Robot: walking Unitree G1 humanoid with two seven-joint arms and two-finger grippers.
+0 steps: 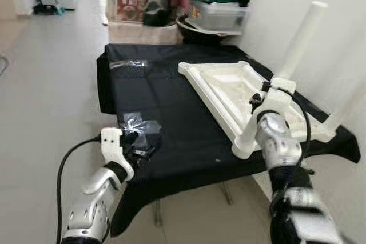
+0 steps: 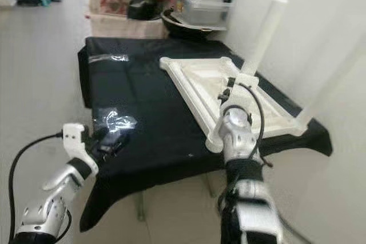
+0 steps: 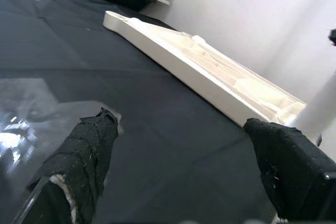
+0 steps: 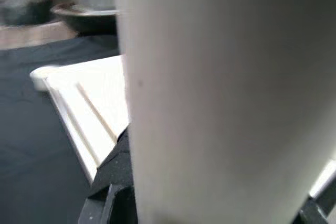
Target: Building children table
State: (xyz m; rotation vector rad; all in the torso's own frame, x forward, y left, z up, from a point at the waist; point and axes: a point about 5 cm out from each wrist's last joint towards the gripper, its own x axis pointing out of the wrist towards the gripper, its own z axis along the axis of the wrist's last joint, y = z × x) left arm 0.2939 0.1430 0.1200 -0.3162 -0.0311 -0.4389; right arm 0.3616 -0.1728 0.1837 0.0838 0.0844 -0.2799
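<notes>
Black cloth is draping the work table, leaving bare room left of the upturned white tabletop, which is lying toward the cloth's wall-side edge. Right gripper is reaching over the tabletop's near corner, fingers closed around an upright white leg. Left gripper is hovering at the cloth's near edge, fingers wide apart, over a clear plastic bag.

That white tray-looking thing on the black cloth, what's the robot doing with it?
It is an upside-down white children's table top lying on a black-covered table. The right gripper is shut on a white table leg, holding it upright over the top's near corner. Another leg already stands at a corner. The left gripper hovers open over a clear plastic bag near the front edge.
</notes>
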